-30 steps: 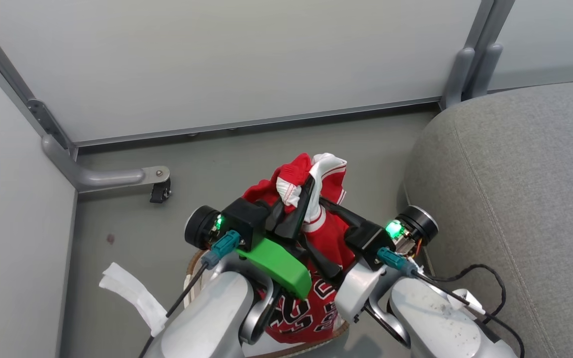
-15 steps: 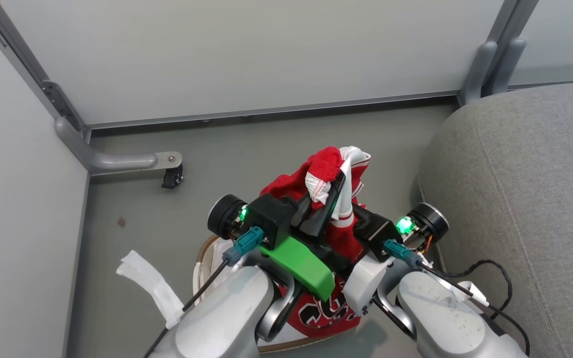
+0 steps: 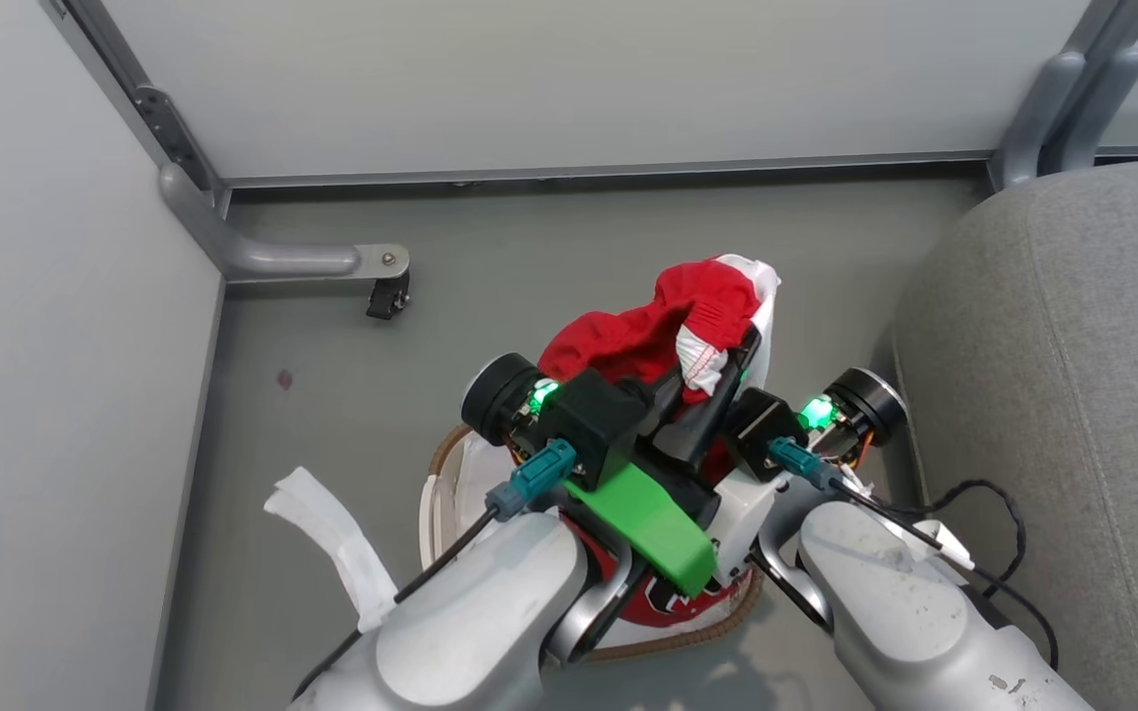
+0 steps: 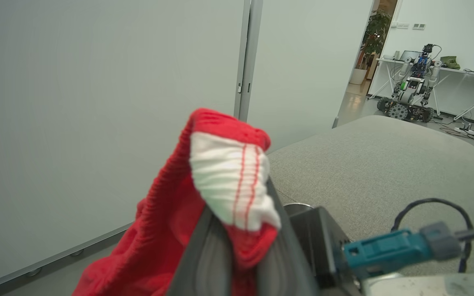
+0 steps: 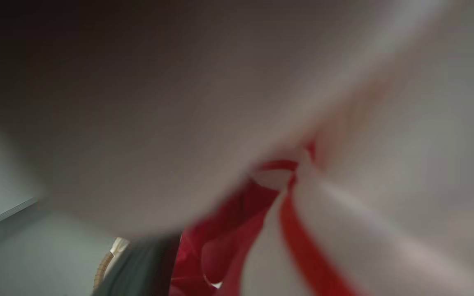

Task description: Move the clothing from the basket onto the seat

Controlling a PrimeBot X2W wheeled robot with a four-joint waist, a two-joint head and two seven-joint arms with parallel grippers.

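The clothing (image 3: 628, 341) is a red jersey with white panels, bunched up and hanging over the basket (image 3: 443, 464), whose brown rim shows on the floor beneath my arms. My left gripper (image 3: 732, 360) is shut on a red and white fold of it, seen close in the left wrist view as the clothing (image 4: 224, 176) pinched by the left gripper (image 4: 241, 242). My right gripper (image 3: 702, 439) sits just right of that, jaws spread wide against the fabric. Blurred clothing (image 5: 228, 230) covers its lens. The grey seat (image 3: 1073, 395) lies to the right, and the seat (image 4: 377, 164) is bare.
Pale partition walls close off the back and left. A metal foot with a caster (image 3: 386, 291) juts from the left wall. A white strip (image 3: 332, 533) hangs from my left arm's cable. A black cable (image 3: 984, 504) loops beside my right forearm.
The whole head picture has shifted, so the camera has moved. My left gripper keeps its hold, and the bunched clothing stays about where it was.
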